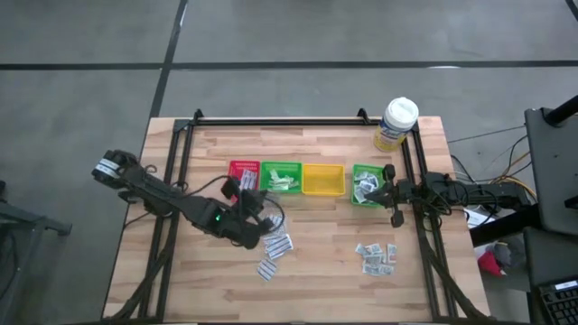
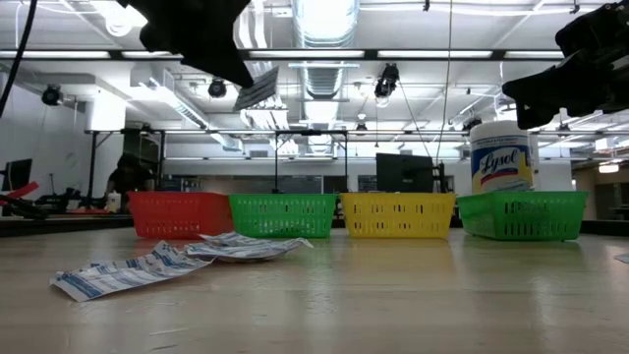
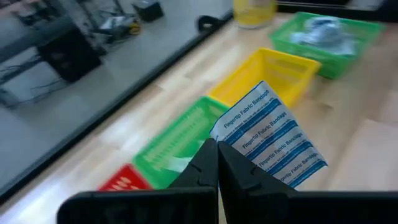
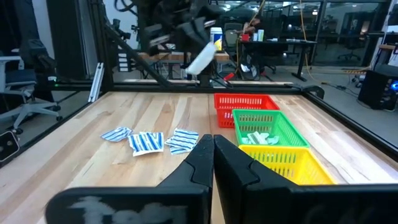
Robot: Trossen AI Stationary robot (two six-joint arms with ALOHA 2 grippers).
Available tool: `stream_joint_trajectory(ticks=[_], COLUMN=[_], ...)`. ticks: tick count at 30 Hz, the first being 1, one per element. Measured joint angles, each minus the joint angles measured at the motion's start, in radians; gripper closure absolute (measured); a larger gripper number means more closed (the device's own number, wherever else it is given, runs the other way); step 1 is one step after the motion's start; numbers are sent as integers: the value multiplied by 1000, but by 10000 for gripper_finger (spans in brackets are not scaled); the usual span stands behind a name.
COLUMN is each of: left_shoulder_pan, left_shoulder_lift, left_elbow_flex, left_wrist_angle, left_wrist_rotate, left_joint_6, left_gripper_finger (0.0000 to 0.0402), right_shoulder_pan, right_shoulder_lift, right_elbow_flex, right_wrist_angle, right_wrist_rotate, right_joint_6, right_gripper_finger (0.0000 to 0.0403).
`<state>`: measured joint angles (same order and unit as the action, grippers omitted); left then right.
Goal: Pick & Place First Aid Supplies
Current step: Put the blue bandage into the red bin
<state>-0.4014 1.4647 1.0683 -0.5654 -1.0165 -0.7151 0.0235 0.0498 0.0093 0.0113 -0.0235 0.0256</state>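
My left gripper (image 1: 242,194) hangs above the table just in front of the red tray (image 1: 244,171), shut on a white packet with blue print (image 3: 270,137). The low view shows that packet (image 2: 257,88) high in the air. More first aid supplies lie flat on the wood: long printed strips (image 1: 275,248) near the middle and blue-white squares (image 1: 377,257) to the right. Pale sachets lie in the green tray (image 1: 281,177). My right gripper (image 4: 213,146) waits shut at the table's right side (image 1: 393,194), touching nothing. My left gripper pinches the packet between its two fingers (image 3: 208,158) at the packet's near end (image 3: 239,149). The rest of the packet sticks out past the fingertips, tilted. It is lifted clear of the table and the trays.
Red, green, yellow (image 1: 322,179) and a second green tray (image 1: 366,185) stand in a row across the table's middle. A white-lidded tub (image 1: 396,124) stands at the far right corner. A black frame rail (image 1: 280,120) borders the table.
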Motion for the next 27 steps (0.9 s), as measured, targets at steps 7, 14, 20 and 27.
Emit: stream_joint_trajectory(ticks=[7,14,20,27], left_shoulder_pan=[102,248,362,469], left_shoulder_lift=[-31,-31,-31,-31], left_elbow_flex=[13,42,42,40], left_wrist_angle=[-131,-358,-486,-508], left_wrist_rotate=[-49,38,144,263], left_joint_6=[-10,-94,-107,19], left_gripper_finger=[401,402,402,402], right_shoulder_pan=[0,0,0,0], right_shoulder_lift=[0,13,24,27], right_elbow_flex=[0,0,0,0], right_wrist_angle=[0,0,0,0], right_wrist_rotate=[0,0,0,0], right_joint_6=[1,1,-1,-2], right_gripper_finger=[394,394,394,394])
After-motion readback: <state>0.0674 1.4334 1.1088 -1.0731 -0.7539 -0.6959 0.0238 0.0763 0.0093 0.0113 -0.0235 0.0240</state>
